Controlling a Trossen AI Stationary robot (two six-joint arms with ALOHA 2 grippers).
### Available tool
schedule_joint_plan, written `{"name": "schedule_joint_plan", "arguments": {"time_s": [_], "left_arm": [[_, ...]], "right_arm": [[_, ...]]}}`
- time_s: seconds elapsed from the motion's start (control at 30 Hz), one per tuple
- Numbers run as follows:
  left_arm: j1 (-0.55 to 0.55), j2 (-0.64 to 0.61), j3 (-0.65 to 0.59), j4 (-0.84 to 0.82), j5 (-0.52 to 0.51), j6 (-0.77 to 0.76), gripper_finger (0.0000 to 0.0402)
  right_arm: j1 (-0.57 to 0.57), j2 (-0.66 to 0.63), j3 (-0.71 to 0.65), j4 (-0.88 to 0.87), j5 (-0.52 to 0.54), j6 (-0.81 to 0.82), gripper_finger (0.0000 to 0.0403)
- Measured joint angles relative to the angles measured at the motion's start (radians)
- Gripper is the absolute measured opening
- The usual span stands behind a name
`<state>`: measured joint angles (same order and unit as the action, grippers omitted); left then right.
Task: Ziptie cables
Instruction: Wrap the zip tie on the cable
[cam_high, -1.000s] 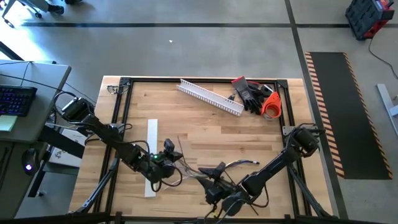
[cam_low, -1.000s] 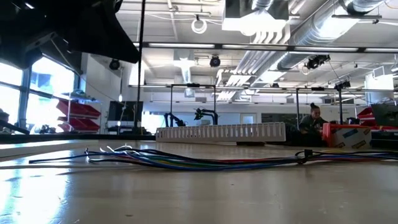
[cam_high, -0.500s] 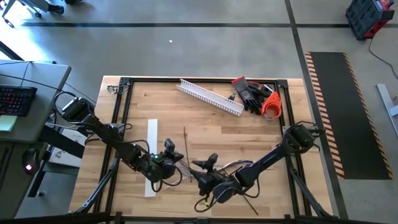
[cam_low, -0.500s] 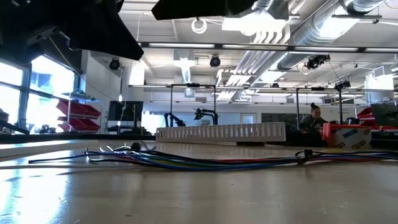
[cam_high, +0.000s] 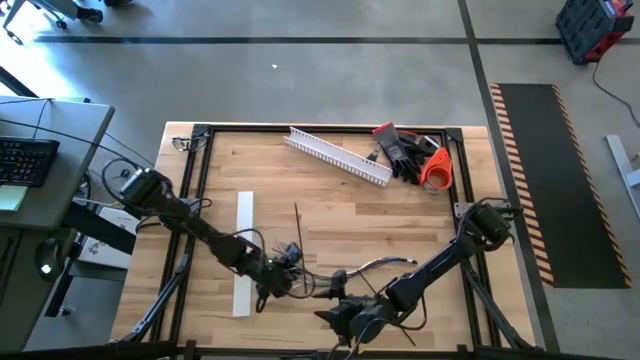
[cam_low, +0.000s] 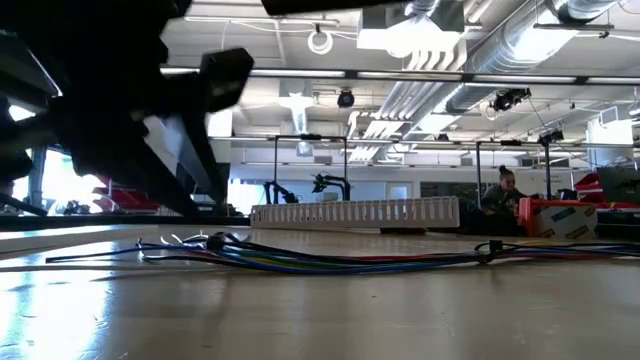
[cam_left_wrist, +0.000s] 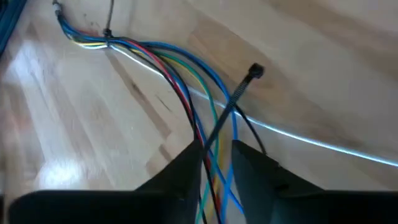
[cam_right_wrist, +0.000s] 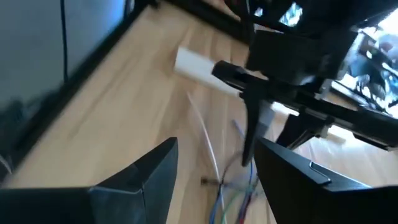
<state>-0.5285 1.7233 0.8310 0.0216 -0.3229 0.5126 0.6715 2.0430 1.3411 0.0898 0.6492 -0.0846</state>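
the left gripper (cam_left_wrist: 216, 163) stands slightly parted around the cables (cam_left_wrist: 186, 93) and a black zip tie (cam_left_wrist: 239, 93), near the table's (cam_high: 400, 215) front. the right gripper (cam_right_wrist: 214, 168) hovers spread and empty just beside it.

A robotics lab or industrial workshop: a wooden counter (cam_high: 330, 210) in a black metal frame stands on a grey concrete floor (cam_high: 300, 80) marked with hazard-striped tape (cam_high: 515, 170). The low view shows exposed ceiling ducts (cam_low: 440, 70), red storage bins (cam_low: 125, 190) on shelving, another robot arm (cam_low: 325, 185) further back, and a person (cam_low: 500, 195) seated at work
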Motion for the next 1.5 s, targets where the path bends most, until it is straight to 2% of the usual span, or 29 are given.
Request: {"name": "schedule_joint_plan", "arguments": {"time_s": [0.17, 0.3, 0.4, 0.57, 0.63, 0.83, 0.93, 1.07, 1.33, 1.5], "left_arm": [[0.024, 0.104, 0.0, 0.135, -0.004, 0.057, 0.0115], [0.04, 0.138, 0.019, 0.144, -0.001, 0.05, 0.0125], [0.043, 0.142, 0.019, 0.151, 0.001, 0.036, 0.0108], [0.044, 0.143, 0.018, 0.165, -0.014, -0.008, 0.0024], [0.044, 0.143, 0.016, 0.177, -0.05, -0.049, 0.0007], [0.045, 0.142, 0.017, 0.21, -0.08, -0.126, 0.0002], [0.044, 0.142, 0.017, 0.217, -0.093, -0.144, 0.0001], [0.044, 0.142, 0.017, 0.226, -0.114, -0.16, 0.0], [0.044, 0.142, 0.017, 0.239, -0.116, -0.189, 0.0], [0.044, 0.142, 0.017, 0.238, -0.116, -0.189, 0.0]], "right_arm": [[0.002, 0.004, 0.0, -0.086, 0.004, 0.085, 0.0199], [0.002, 0.005, 0.0, -0.08, 0.016, 0.087, 0.0199], [0.002, 0.005, 0.0, -0.082, 0.039, 0.087, 0.0199], [-0.004, 0.024, 0.0, -0.066, 0.032, 0.081, 0.0199], [-0.004, 0.039, 0.0, -0.064, 0.041, 0.065, 0.0199], [0.003, 0.068, 0.0, -0.068, 0.219, -0.038, 0.0199], [-0.001, 0.07, 0.0, -0.079, 0.202, -0.036, 0.0199], [-0.019, 0.077, 0.0, -0.12, 0.172, 0.051, 0.0199], [-0.029, 0.136, 0.0, -0.122, 0.216, 0.062, 0.0197], [-0.03, 0.145, 0.0, -0.108, 0.24, 0.087, 0.0157]]}}
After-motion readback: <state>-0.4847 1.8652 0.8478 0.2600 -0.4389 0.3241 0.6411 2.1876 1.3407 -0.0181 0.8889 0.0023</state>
